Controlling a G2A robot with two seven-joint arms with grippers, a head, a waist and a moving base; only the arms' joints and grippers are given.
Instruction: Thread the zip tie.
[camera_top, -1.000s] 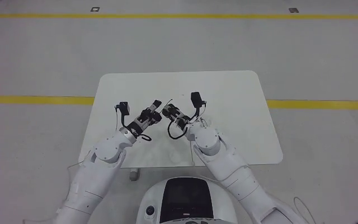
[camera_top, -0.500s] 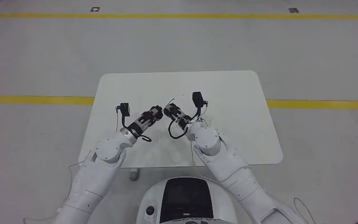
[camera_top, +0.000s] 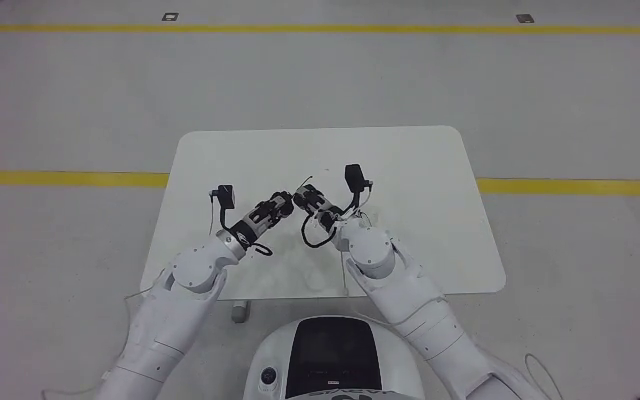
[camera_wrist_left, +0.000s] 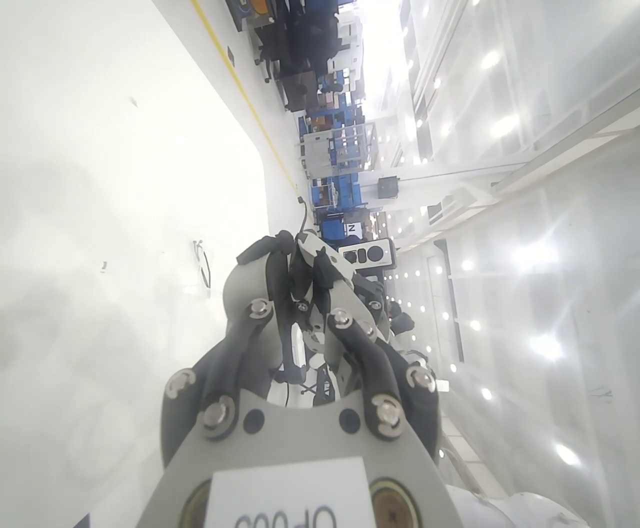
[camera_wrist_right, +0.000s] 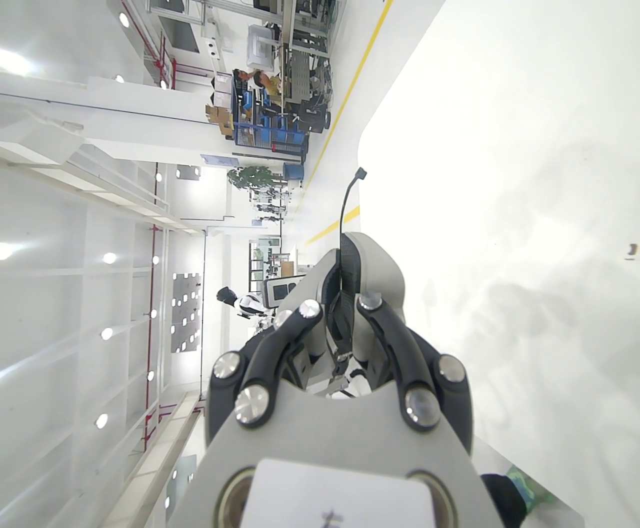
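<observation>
1. One black zip tie (camera_wrist_right: 346, 200) is clamped in the right gripper (camera_wrist_right: 344, 244) above the table (camera_top: 420, 160), with its head toward 12 o'clock.
2. At its 9 o'clock sits the left gripper (camera_wrist_left: 290, 245); its grip cannot be told.

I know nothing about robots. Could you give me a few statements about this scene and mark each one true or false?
1. The table is white. True.
2. The right jaws are shut on a black zip tie. True.
3. The zip tie lies flat on the table. False: it is held above the table, with one end sticking out past the right jaws.
4. The two arms work at opposite table edges. False: their jaws nearly meet over the table's middle.
5. A yellow line is painted on the floor. True.
</observation>
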